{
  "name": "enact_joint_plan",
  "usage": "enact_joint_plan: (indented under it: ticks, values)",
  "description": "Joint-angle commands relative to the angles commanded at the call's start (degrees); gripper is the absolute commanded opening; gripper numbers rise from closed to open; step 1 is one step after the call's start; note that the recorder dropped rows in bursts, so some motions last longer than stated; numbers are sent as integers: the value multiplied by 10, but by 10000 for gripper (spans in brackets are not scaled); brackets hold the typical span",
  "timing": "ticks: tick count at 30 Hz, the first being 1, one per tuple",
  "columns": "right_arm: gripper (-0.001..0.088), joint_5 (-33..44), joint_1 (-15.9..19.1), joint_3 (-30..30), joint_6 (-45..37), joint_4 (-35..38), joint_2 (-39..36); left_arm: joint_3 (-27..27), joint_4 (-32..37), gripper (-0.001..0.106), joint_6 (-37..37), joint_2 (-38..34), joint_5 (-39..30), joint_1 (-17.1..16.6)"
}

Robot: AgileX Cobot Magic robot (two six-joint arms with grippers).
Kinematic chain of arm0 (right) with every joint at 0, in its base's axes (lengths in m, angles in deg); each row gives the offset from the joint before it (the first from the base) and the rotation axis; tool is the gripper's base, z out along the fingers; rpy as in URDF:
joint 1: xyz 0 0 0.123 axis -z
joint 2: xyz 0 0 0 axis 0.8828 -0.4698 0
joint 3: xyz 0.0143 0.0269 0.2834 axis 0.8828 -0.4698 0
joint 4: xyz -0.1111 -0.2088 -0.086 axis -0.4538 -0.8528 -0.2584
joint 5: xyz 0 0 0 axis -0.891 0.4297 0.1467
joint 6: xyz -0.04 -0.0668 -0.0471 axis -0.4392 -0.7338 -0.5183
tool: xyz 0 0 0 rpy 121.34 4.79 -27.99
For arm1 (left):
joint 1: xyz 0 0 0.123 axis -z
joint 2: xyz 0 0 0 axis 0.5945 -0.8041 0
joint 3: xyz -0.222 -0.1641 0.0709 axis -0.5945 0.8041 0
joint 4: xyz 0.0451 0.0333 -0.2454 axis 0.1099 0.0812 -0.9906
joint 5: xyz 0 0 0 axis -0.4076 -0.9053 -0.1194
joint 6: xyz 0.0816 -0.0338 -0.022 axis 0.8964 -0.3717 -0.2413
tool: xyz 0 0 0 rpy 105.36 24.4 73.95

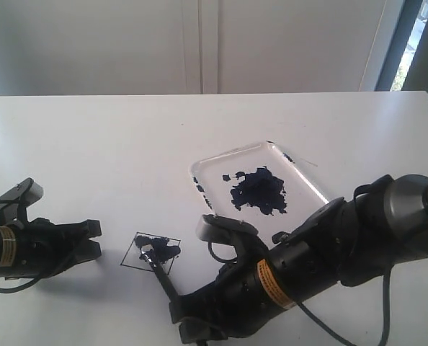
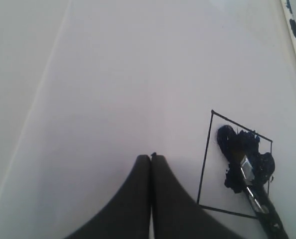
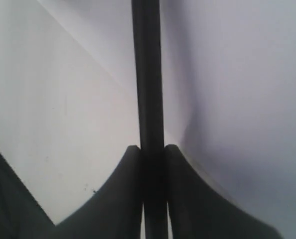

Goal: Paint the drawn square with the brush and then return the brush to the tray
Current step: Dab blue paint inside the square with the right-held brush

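The drawn square (image 1: 153,254) is a thin black outline on white paper, smeared inside with dark blue paint (image 2: 242,157). The brush (image 1: 162,277) slants from the smear towards my right gripper (image 1: 181,311); its silver ferrule (image 2: 248,169) lies over the paint. My right gripper (image 3: 152,149) is shut on the brush's black handle (image 3: 147,79). My left gripper (image 1: 91,238) rests left of the square, and its fingers (image 2: 151,157) are pressed together, holding nothing. The tray (image 1: 300,173) sits behind the right arm with a dark blue blotch (image 1: 259,190) in its middle.
The bulky right arm (image 1: 344,245) stretches across the front right of the white table (image 1: 91,144), covering the tray's near corner. A wall and window frame (image 1: 394,43) stand behind the table's far edge.
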Motion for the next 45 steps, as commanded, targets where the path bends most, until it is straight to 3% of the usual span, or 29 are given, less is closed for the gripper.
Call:
enact_joint_plan:
  ticks: [5,16,25,33,45]
  values:
    - [0,1,-24,-17,0,-6,0,0,-1,0,-2,0,0,0]
    - [0,42,-23,-20,0,-4,0,0,-1,0,-5,0,0,0]
    - [0,32,1,-23,0,-12,0,0,-1,0,-5,0,-5,0]
    - [0,59,35,-69,0,-14,37,0,1,0,-5,0,-12,0]
    - [0,55,14,-70,0,25,26,-4,-2,0,-7,0,28,0]
